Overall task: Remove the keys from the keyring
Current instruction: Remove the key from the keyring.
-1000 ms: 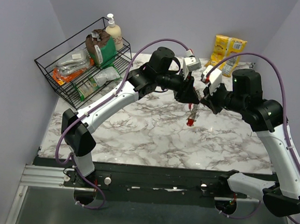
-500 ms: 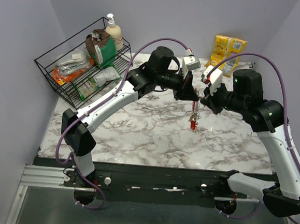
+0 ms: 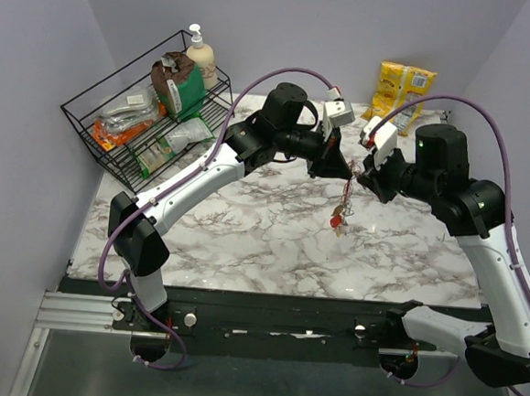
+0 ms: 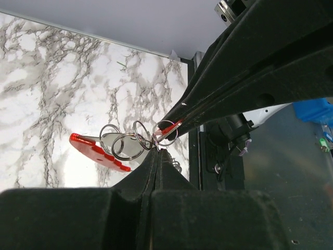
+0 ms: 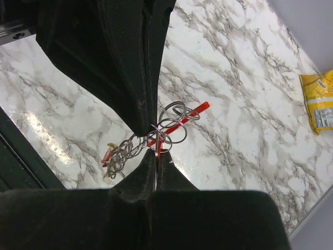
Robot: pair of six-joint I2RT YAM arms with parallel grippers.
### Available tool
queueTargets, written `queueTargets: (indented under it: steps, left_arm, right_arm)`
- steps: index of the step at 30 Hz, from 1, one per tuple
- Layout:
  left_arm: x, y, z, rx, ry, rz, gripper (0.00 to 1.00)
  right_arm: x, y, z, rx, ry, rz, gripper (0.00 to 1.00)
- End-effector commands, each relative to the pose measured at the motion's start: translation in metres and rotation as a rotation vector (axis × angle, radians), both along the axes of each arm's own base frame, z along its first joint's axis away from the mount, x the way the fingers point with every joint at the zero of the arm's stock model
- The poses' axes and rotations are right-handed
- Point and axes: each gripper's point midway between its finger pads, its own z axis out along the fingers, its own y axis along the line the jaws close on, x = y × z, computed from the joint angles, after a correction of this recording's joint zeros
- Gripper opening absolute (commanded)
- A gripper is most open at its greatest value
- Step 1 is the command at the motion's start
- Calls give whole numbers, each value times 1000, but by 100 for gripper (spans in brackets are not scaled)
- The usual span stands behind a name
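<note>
Marble table (image 3: 245, 224) lies well below the bunch: the keys (image 3: 340, 218) dangle in mid-air from the keyring (image 4: 165, 133), which is pinched where the two arms meet. Left gripper (image 4: 158, 152) is closed on a loop of the keyring, and right gripper (image 5: 155, 152) is clamped on it just beside. Risk: thin wire may slip from either pinch if the arms pull apart, dropping the bunch. A second ago the left jaws stood apart; now they are together.
</note>
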Motion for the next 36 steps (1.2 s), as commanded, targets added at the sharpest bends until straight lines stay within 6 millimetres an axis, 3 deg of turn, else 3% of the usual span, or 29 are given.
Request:
queueTargets:
  steps: [1, 18, 36]
  left_arm:
    - [-24, 8, 6, -7, 6, -85, 0]
    - [-39, 15, 18, -28, 1, -143, 0]
    - [-34, 16, 23, -34, -6, -122, 0]
  right_arm:
    - [8, -17, 11, -14, -71, -70, 1]
    - [11, -39, -14, -102, -87, -116, 1]
    - [13, -41, -30, -122, -75, -121, 1]
